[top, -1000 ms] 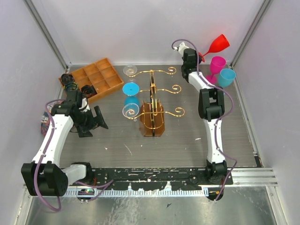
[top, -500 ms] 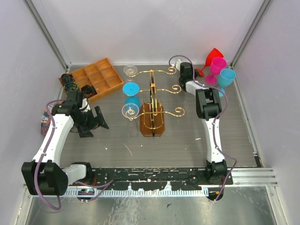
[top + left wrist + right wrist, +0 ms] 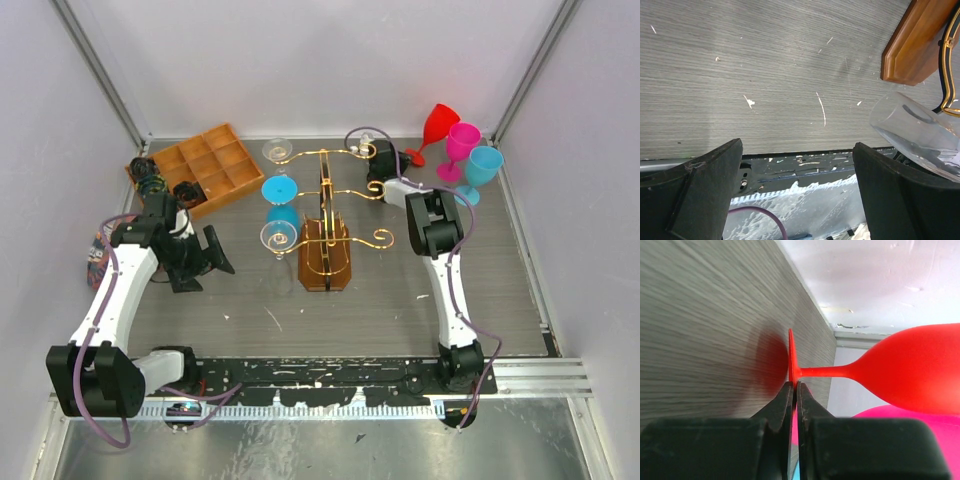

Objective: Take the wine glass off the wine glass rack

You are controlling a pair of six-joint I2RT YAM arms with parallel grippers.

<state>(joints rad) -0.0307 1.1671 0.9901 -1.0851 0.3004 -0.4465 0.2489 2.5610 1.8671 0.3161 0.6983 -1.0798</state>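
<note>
One red wine glass is upright at two o'clock of the wine glass rack, its foot pinched in the right gripper, left gripper agape and idle; likely set-down, needing a gentle release next.

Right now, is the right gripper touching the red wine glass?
Touching. The right wrist view shows the right gripper pinching the red wine glass by its foot's edge.

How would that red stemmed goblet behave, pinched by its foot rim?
The red stemmed goblet looks top-heavy: its wide bowl sits far from the thin foot rim pinched by the right gripper, so it may tip. The smooth surface may slip. It looks like plastic, probably light.
</note>
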